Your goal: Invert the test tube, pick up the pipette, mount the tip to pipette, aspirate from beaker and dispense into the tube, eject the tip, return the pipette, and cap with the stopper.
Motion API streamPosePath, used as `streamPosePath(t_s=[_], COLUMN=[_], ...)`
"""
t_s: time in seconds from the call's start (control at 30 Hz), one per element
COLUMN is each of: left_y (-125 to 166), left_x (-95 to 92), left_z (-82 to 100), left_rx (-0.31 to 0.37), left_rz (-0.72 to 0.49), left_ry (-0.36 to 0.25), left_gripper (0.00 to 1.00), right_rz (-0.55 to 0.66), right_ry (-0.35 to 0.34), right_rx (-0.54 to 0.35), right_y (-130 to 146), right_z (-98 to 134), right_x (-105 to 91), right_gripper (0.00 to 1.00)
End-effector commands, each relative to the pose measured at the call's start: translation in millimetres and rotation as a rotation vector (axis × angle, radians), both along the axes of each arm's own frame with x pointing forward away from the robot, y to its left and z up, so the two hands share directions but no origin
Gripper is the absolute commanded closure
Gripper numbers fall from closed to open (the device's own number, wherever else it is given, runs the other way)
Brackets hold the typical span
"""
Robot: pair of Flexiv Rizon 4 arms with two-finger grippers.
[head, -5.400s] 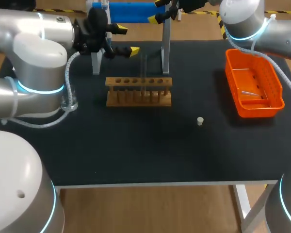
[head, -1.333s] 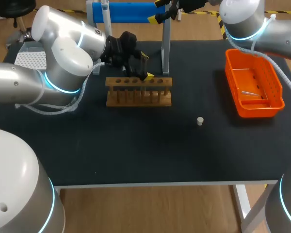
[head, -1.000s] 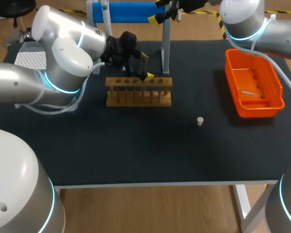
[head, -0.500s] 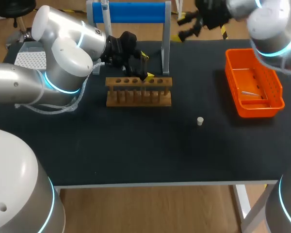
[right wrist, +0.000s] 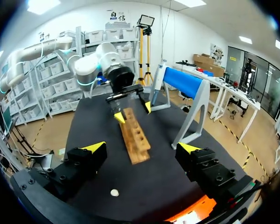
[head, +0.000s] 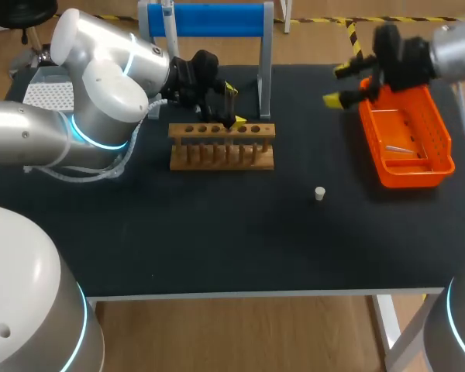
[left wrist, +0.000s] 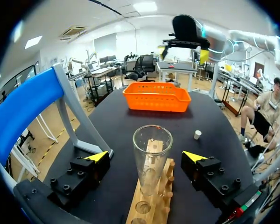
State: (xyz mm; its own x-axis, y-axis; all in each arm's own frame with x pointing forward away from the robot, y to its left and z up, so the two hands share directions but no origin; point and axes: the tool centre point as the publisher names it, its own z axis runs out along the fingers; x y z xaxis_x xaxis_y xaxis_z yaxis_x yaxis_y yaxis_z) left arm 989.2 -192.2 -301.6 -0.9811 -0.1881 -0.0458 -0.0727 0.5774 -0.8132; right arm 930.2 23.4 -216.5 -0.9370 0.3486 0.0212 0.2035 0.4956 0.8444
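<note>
- right gripper [head: 338,84], off to the right of the wooden rack [head: 222,145], is just a blurry smear in the head view
- the wooden rack's near end gets cut off in the left wrist view
- orange basket [right wrist: 196,212] nearer than the wooden rack: only a corner shows in the right wrist view

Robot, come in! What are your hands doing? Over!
Left gripper open, either side of the test tube, not touching. Tube upright in rack, mouth up. Right gripper open, empty, by the orange basket. Nothing in the way.
</note>
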Motion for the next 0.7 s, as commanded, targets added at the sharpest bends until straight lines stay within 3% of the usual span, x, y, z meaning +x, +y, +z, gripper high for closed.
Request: streamPosePath(t_s=[0.03, 0.4, 0.7], left_y=[-1, -1, -1], left_x=[1.0, 1.0, 1.0], left_z=[-0.3, -0.3, -0.3], left_rx=[0.001, 0.001, 0.001], left_rz=[-0.001, -0.001, -0.001], left_ry=[0.002, 0.002, 0.002], left_gripper=[0.00, 0.00, 0.00], right_rz=[-0.056, -0.155, -0.177], right_ry=[-0.054, -0.082, -0.065], right_rx=[0.022, 0.053, 0.073], right_y=[-32, -57, -64], right_z=[8, -41, -69], right_x=[-69.4, -120.0, -138.3], right_gripper=[0.00, 0.00, 0.00])
